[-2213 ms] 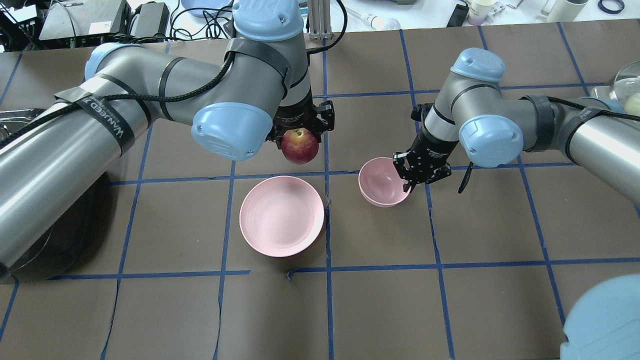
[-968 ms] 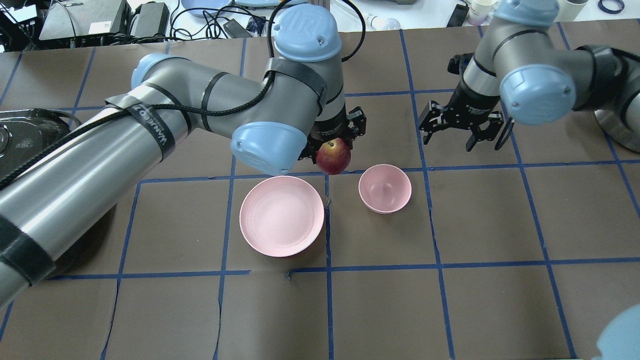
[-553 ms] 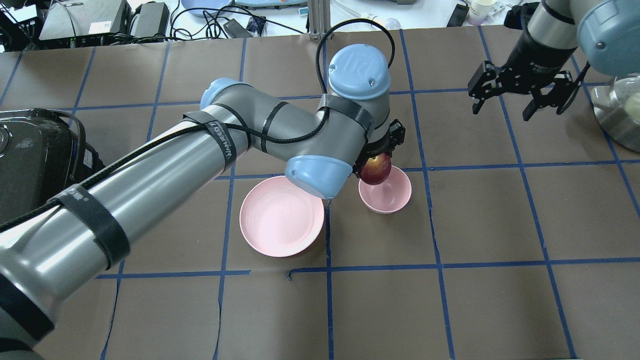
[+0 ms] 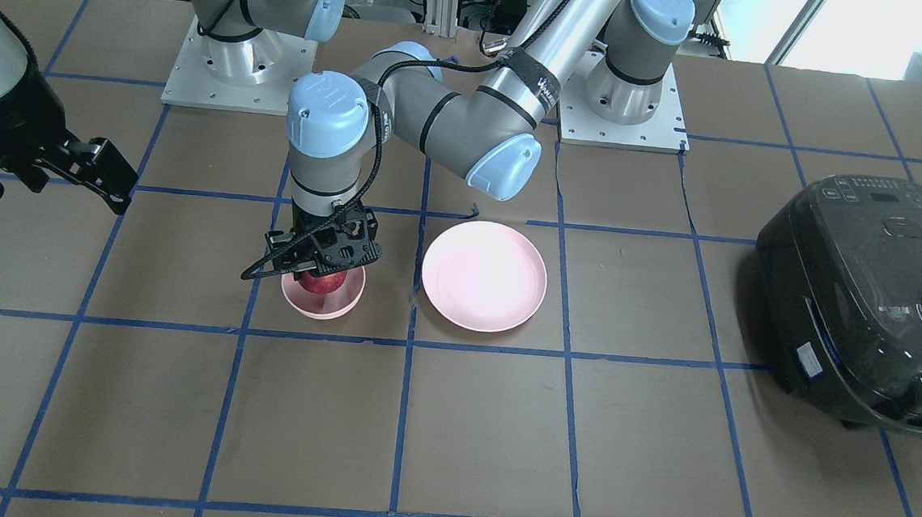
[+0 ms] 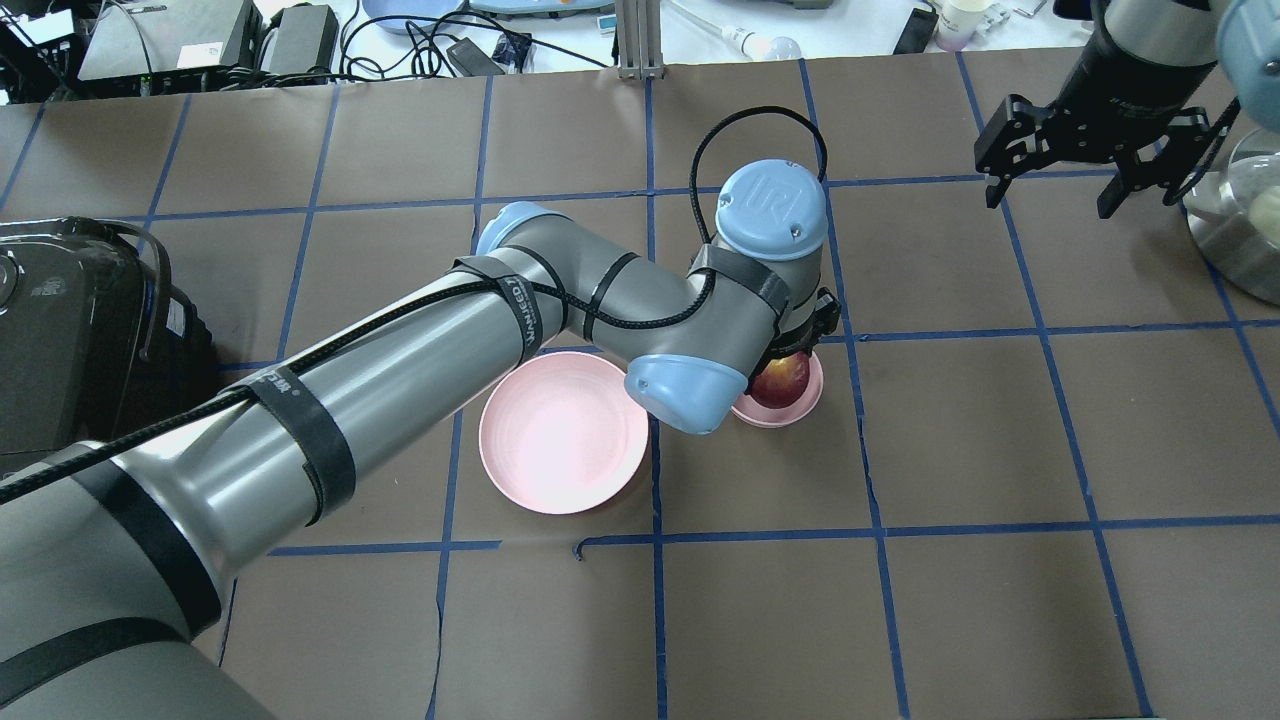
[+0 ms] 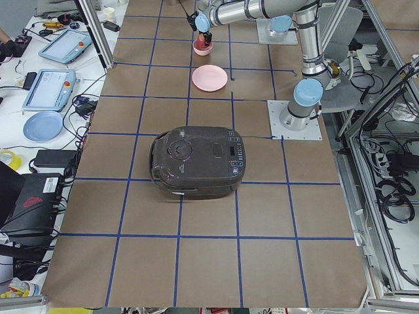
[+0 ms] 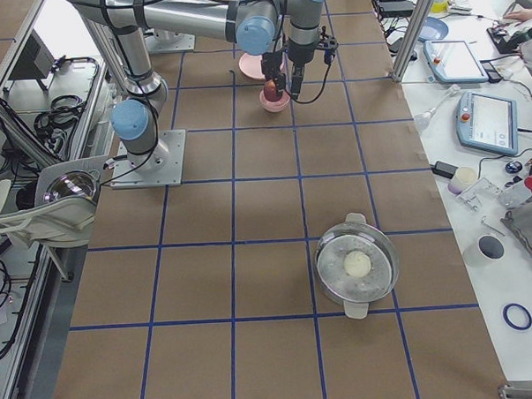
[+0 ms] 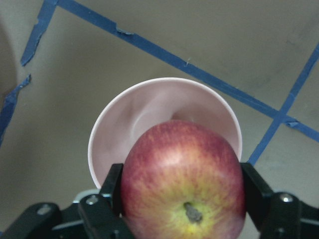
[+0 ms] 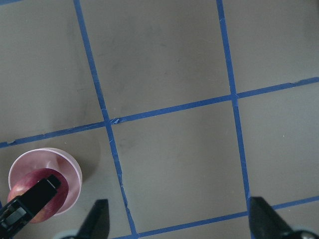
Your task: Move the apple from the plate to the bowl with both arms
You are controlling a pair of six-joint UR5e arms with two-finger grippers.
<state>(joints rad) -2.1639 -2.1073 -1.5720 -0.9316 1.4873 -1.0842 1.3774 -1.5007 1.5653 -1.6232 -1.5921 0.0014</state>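
Left wrist-mounted: apple (image 8: 183, 181), stem toward camera, tight in left pincer (image 8: 183, 188) (over bowl (image 8: 149, 107)).

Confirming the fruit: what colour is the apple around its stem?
The apple is yellowish there, red elsewhere; clearest in the left wrist view.

Runs silver-grey and tubular in left arm (image 5: 400, 360) and right arm (image 5: 1150, 30); wears light blue joint caps (image 5: 772, 208), black straps (image 5: 322, 460) with white lettering (image 5: 527, 312), a black braided cable (image 5: 400, 318).

brown table (image 5: 760, 620) gridded in blue tape (image 5: 880, 527) — pink plate (image 5: 563, 432), pink bowl (image 4: 319, 310) near it, black cooker (image 4: 864, 295)
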